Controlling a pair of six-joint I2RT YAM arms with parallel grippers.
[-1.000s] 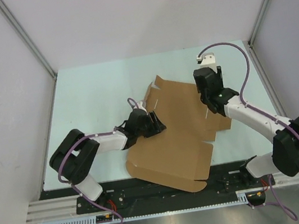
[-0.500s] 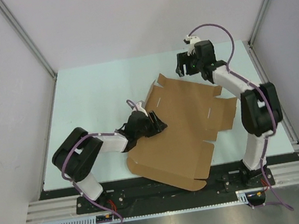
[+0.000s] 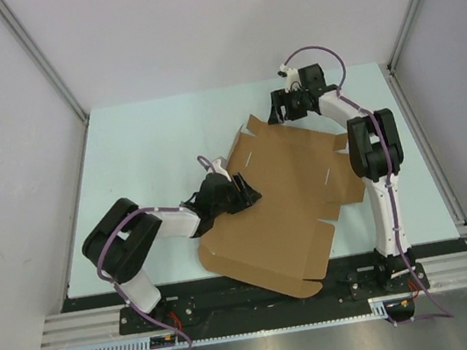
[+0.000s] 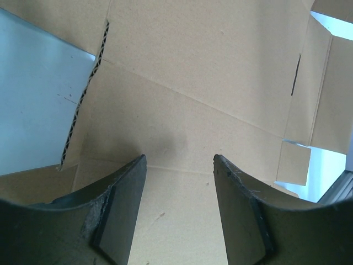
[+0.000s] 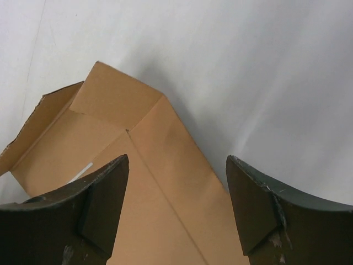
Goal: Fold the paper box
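No text, label, brand, number or sign can be read in any view. The paper box (image 3: 284,211) is plain brown cardboard, unprinted on every face that shows, from the centre of the top view through both wrist views.
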